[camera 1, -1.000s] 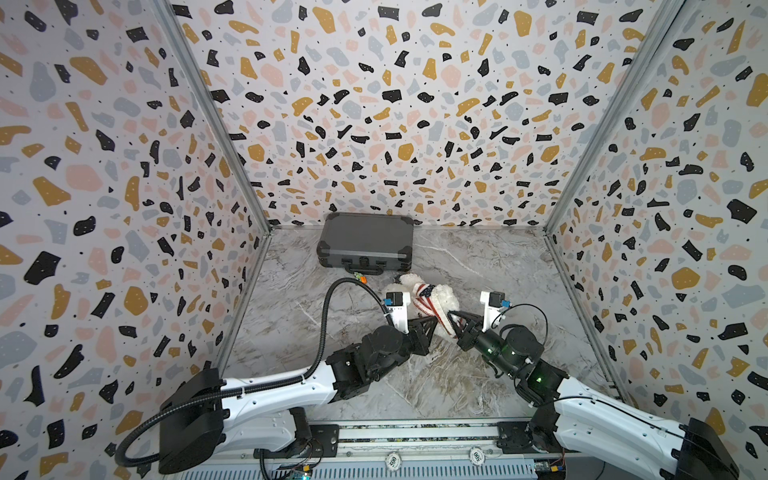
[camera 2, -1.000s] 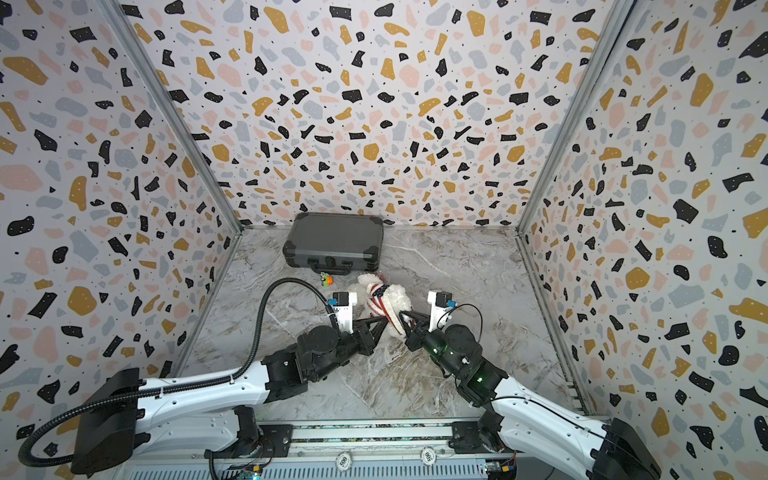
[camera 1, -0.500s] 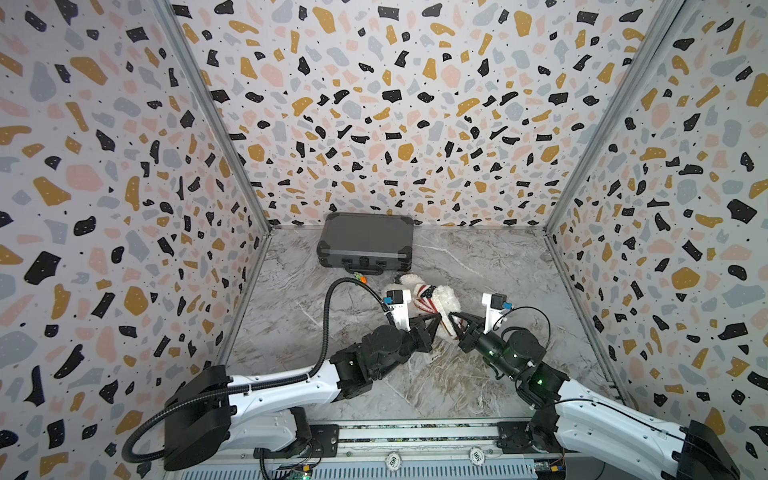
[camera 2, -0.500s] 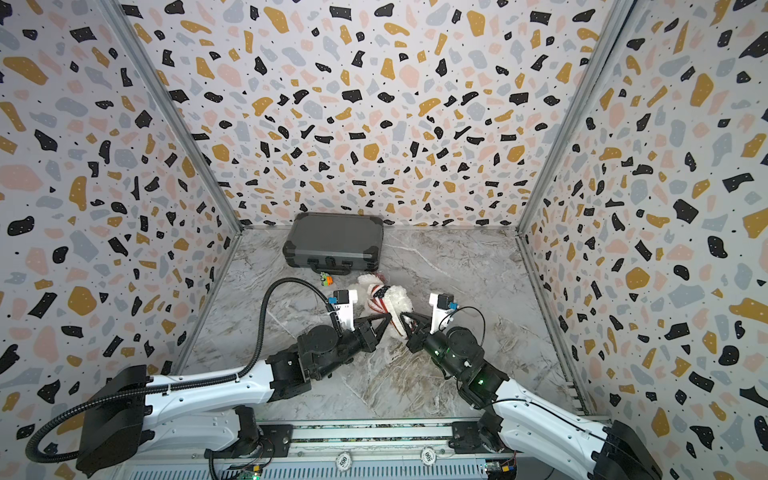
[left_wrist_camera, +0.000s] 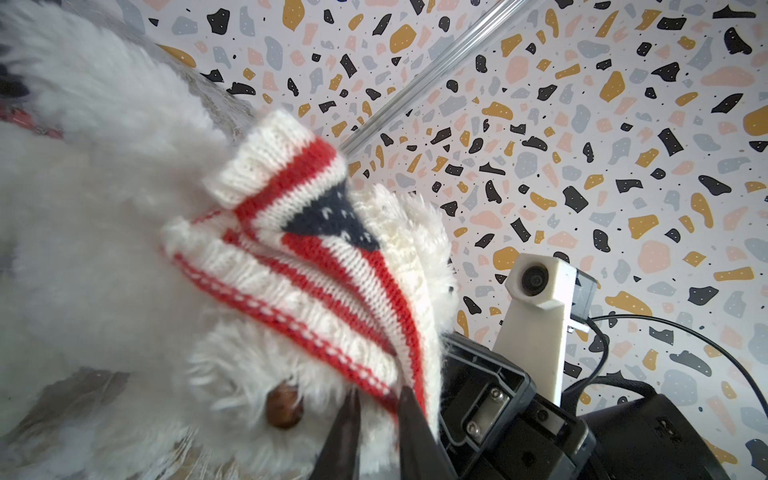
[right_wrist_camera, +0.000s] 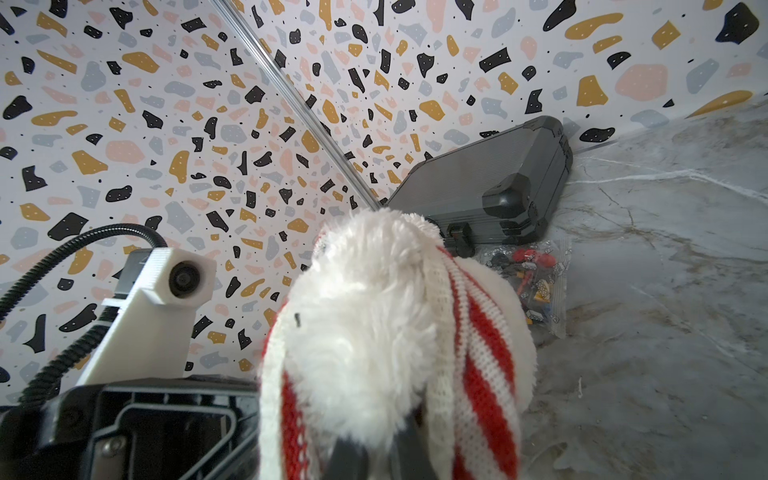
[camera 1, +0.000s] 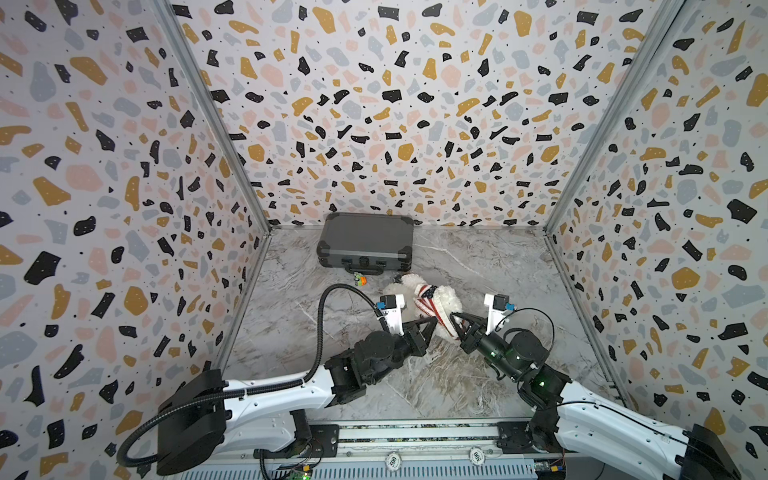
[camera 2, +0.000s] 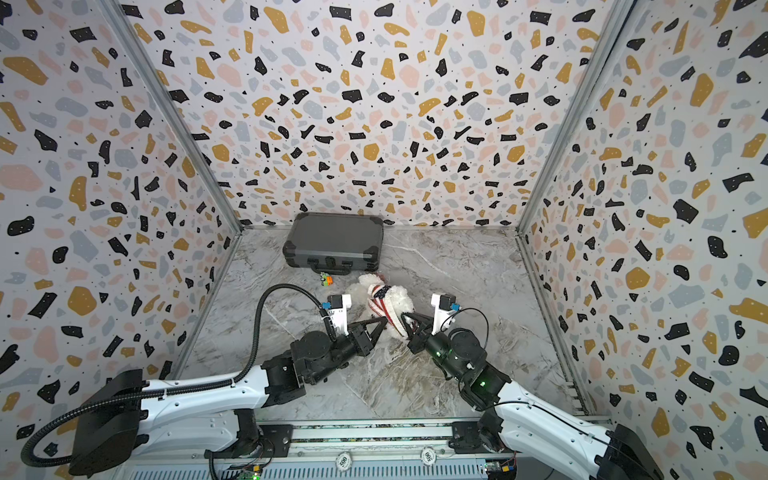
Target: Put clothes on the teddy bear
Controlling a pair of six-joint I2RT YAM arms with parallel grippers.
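A white fluffy plush teddy bear (camera 1: 448, 296) is seen in both top views held up above the grey marble-patterned tabletop (camera 1: 498, 257). It is just in front of the dark grey ribbed hard case (camera 1: 365, 241), off the case's right front corner and on the side toward the arms. A knitted sweater (camera 1: 428, 297) in red and white stripes with a navy patch is drawn partway over the bear and bunched in folds across its middle. Which limbs are covered cannot be told. A small clear plastic bag (camera 1: 359, 279) of coloured bricks is found touching the case's front edge, beside the bear. The black left gripper (camera 1: 432, 321) is placed at the bear's end farthest from the case. In the left wrist view its fingers (left_wrist_camera: 411, 428) are set narrowly, with the sweater's red hem (left_wrist_camera: 316, 257) pinched between them next to a brown bead on the fur. The black right gripper (camera 1: 453, 316) is brought to the same far end, just beside the left one. In the right wrist view its jaws are closed tight under the fur (right_wrist_camera: 365, 311), against the striped knit (right_wrist_camera: 482, 353), so the sweater appears to be held from both sides.
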